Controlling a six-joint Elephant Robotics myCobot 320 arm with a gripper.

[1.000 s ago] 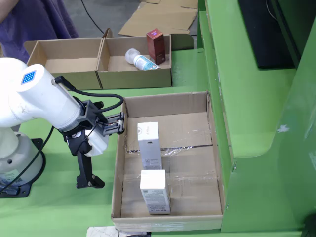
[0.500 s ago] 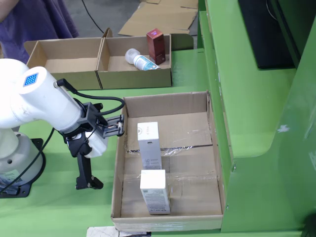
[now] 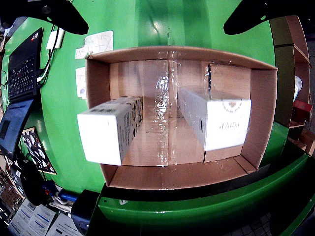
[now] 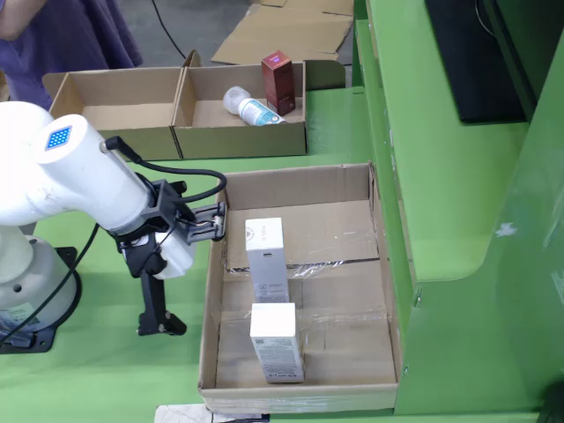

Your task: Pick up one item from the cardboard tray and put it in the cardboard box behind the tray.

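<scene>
- Cardboard tray [image 4: 379, 264], taped along its floor, is set on the green worktop [image 4: 335, 163]; two white cartons are stood upright in it, apart from each other, so each can be straddled from above.
- In the fixed view, one white carton [image 4: 266, 256] is seen near the tray's centre and the other [image 4: 277, 342] at its 6 o'clock.
- The hand [image 4: 207, 225] is held just outside the tray's wall at 9 o'clock of the fixed view; nothing is gripped, and only dark finger tips [image 3: 64, 14] are seen spread wide in the riding view.
- The target cardboard box [image 4: 242, 132] lies at 12 o'clock, already holding a bottle [image 4: 249, 107] and a dark red carton [image 4: 278, 82].
</scene>
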